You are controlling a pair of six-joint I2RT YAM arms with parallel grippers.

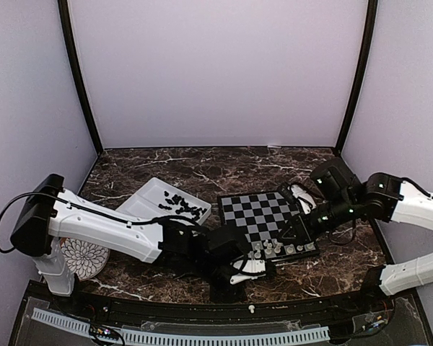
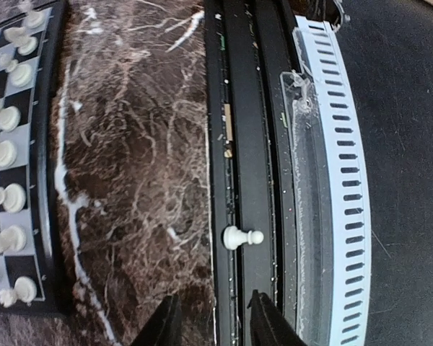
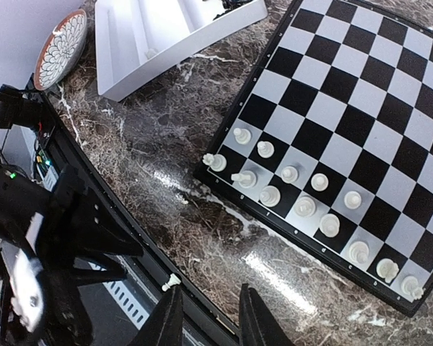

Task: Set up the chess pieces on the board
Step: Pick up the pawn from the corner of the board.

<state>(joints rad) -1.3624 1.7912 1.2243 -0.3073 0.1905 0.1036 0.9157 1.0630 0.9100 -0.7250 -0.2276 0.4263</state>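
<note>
1. Left hand (image 2: pixel 213 321) released, empty, just short of a white pawn (image 2: pixel 242 236) lying in the black rail (image 2: pixel 249 108).
2. Right hand (image 3: pixel 208 321) released, empty, over the tabletop (image 3: pixel 202 144) beside the board (image 3: pixel 361 94).
3. White pieces (image 3: pixel 303 207) stand along the board's near edge; black pieces (image 1: pixel 184 204) lie in the tray (image 1: pixel 148 198).

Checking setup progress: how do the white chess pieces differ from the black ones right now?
The white chess pieces stand on the board, along its near two rows, roughly one per square; the black chess pieces lie heaped in the white tray. White ones are mostly upright; black ones are jumbled. Both are tiny figures.
</note>
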